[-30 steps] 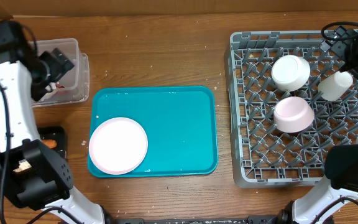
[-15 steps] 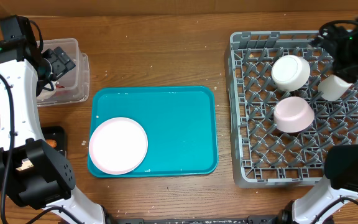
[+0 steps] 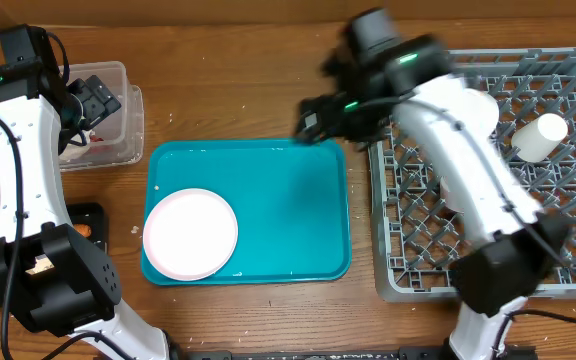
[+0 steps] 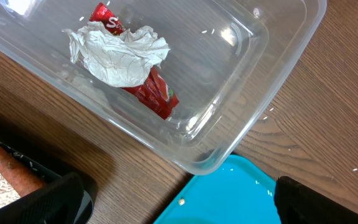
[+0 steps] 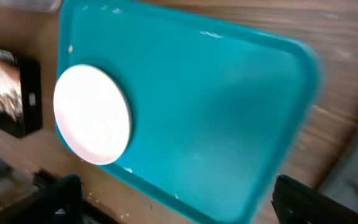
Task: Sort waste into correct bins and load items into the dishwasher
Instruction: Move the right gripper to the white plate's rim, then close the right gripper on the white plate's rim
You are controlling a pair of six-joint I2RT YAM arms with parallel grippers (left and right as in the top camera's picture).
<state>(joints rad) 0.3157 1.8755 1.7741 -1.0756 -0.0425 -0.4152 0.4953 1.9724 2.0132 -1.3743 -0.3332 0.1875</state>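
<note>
At far left the left gripper [image 3: 95,98] hangs with jaws wide apart over the clear tub [image 4: 253,118], which holds the napkin [image 4: 120,53] and red wrapper [image 4: 154,93]; a careless drop could knock its rim. The carrot [image 4: 8,168] lies on the black tray [image 3: 93,213]. The plate [image 3: 190,233] lies flat on the teal tray [image 3: 288,220], so jaws may skid it rather than catch its thin edge. The right gripper [image 3: 313,120], blurred and open-jawed, is near the tray's far corner; the arm's sweep could clip the dish rack [image 3: 408,250] wall or nudge the cup [image 3: 540,137].
</note>
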